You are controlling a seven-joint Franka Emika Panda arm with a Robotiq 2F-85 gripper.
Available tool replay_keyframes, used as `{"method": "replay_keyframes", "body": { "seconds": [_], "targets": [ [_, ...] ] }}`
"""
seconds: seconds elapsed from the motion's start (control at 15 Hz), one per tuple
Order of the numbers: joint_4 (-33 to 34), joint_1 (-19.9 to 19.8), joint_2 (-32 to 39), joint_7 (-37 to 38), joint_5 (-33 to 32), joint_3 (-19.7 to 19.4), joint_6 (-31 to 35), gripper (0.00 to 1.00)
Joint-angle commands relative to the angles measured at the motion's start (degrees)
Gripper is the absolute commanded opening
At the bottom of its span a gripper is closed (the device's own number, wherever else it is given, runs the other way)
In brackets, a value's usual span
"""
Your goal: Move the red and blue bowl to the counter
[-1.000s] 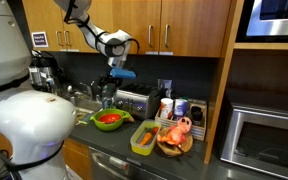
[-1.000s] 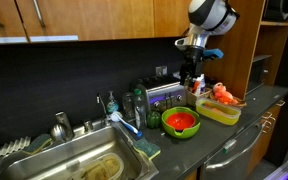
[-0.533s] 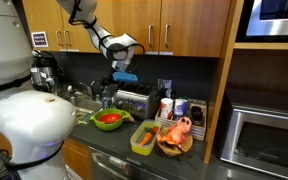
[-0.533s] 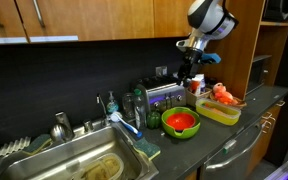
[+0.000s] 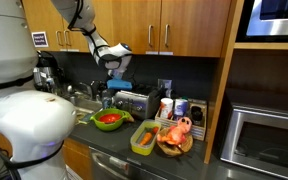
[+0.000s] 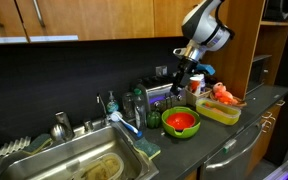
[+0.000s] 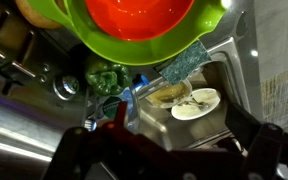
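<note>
The red and blue bowl [image 5: 108,118] sits nested inside a larger lime-green bowl [image 5: 96,124] on the dark counter [image 5: 114,152], beside the sink. It shows in both exterior views [image 6: 181,121] and at the top of the wrist view [image 7: 144,12]. My gripper [image 5: 119,90] hangs in the air above and just behind the bowls, in front of the toaster, also in an exterior view [image 6: 181,86]. In the wrist view its jaws [image 7: 169,150] are spread wide and hold nothing.
A silver toaster [image 5: 134,101] stands behind the bowls. A rectangular yellow tray [image 5: 142,138] and a wooden plate with orange items [image 5: 176,137] lie beside them. A sink [image 6: 74,160] with dishes, a green bottle [image 6: 139,105] and a microwave [image 5: 264,135] are near.
My gripper has moved down a little, closer to the bowls. The bowls have not moved.
</note>
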Motion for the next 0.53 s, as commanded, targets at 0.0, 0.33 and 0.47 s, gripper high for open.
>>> {"method": "replay_keyframes", "body": {
  "seconds": [0.0,0.33,0.47],
  "targets": [
    [-3.0,0.8,-1.5,1.9,2.7,2.3,5.4,1.0],
    [-6.9,1.9,-2.3,2.1,8.9,4.1,12.6,1.0],
    [-8.1,2.3,-2.1,1.4,12.5,4.6,16.4,1.0]
  ]
}}
